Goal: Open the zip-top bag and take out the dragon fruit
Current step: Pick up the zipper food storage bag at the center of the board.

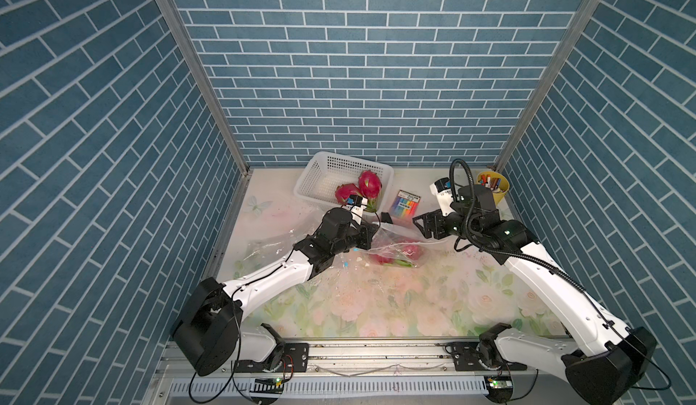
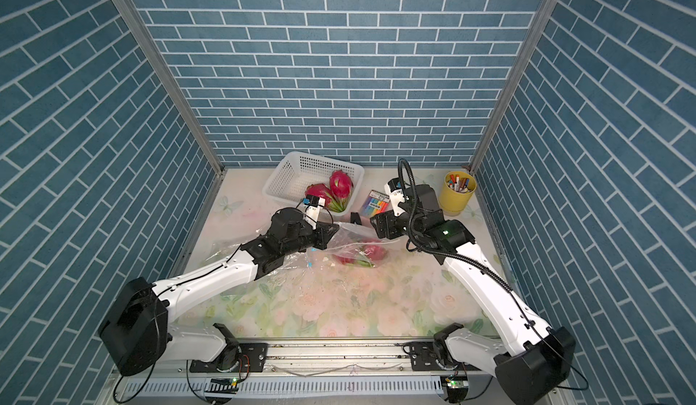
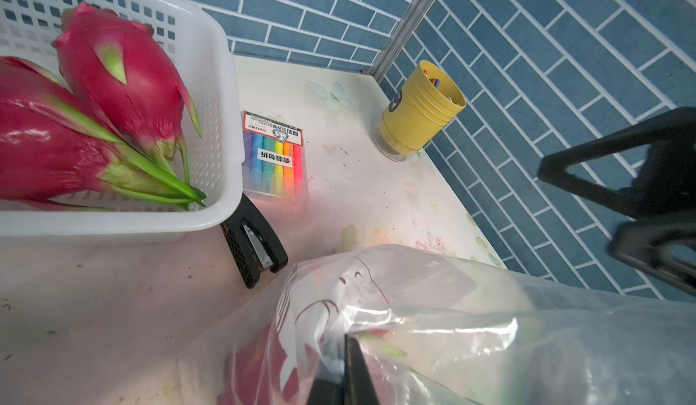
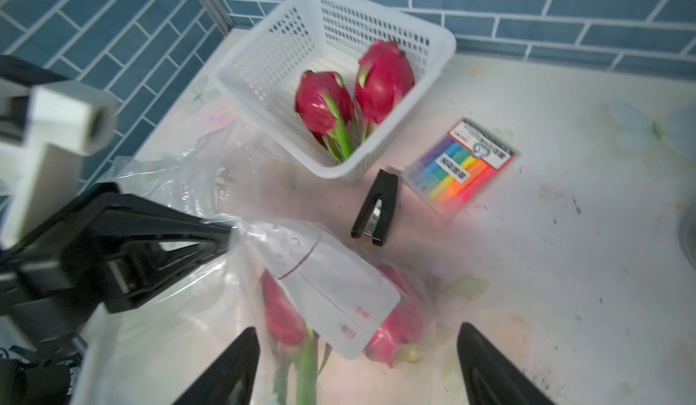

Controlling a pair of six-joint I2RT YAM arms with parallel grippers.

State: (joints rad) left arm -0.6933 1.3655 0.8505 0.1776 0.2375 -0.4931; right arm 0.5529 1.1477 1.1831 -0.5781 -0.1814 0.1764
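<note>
The left gripper [image 4: 226, 239] is pressed together on one upper edge of the zip-top bag [image 4: 339, 290], pinching the clear film and holding that edge lifted off the bench [image 1: 376, 309] while the rest of the bag slumps down onto it. The right gripper [image 4: 356, 330] hangs over the bag from the opposite side with its jaws spread wide; one fingertip overlaps the film in the right wrist view, but I cannot tell whether it touches. The dragon fruit [image 4: 282, 309] lies inside the bag, low on the bench side, its pink skin and green stalk showing through the plastic beneath a white label patch. Room behind the bag is tight. A black stapler [image 1: 386, 218] lies just past the bag's far edge, close to the near corner of the white basket [image 1: 312, 165], which stands near the back wall with two more dragon fruits in it. A pack of coloured markers [image 1: 406, 204] sits beside the basket, and a yellow cup [image 1: 493, 186] of pens fills the far right corner. Another sheet of clear plastic [image 1: 263, 248] lies crumpled under the left arm. The near half of the bench — toward the arm bases — shows only its flowered cover.
</note>
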